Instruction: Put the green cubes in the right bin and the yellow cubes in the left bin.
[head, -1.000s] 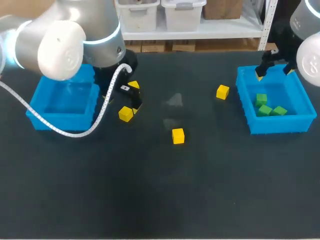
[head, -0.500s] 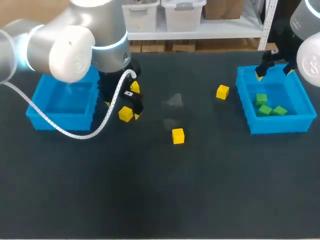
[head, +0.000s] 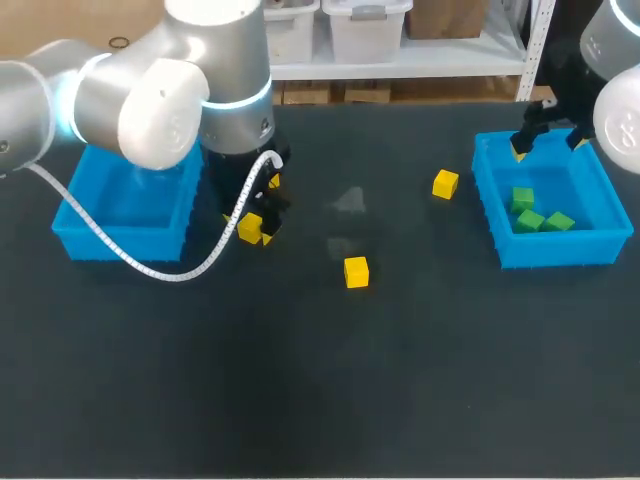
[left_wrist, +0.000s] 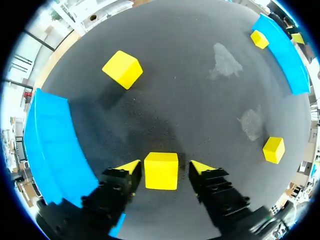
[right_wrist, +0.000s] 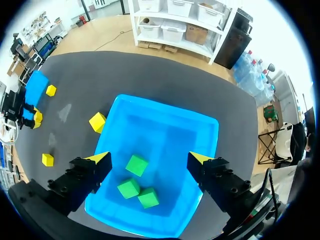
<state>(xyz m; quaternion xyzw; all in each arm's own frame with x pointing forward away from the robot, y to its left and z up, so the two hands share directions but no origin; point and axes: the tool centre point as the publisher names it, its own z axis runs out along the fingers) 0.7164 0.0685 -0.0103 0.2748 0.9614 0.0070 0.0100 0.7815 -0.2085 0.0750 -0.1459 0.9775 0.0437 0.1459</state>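
Note:
A yellow cube (left_wrist: 161, 171) lies on the dark table between the fingers of my left gripper (left_wrist: 165, 167). The fingers stand close on both sides, with a thin gap showing at one side, so the gripper is open. In the head view this cube (head: 249, 229) sits just right of the left blue bin (head: 120, 238). Three more yellow cubes lie loose: one (left_wrist: 122, 69) ahead of the gripper, one (head: 356, 271) mid-table, one (head: 445, 183) beside the right blue bin (head: 550, 252). Three green cubes (right_wrist: 136, 164) lie in that bin. My right gripper (right_wrist: 150, 158) hangs open above it.
My left arm's white cable (head: 150, 268) droops in a loop in front of the left bin. Two pale smudges (head: 348, 203) mark the table's middle.
My left arm has shifted right and down over the yellow cube beside the left bin, and its fingers have narrowed around it. The right arm has stayed still.

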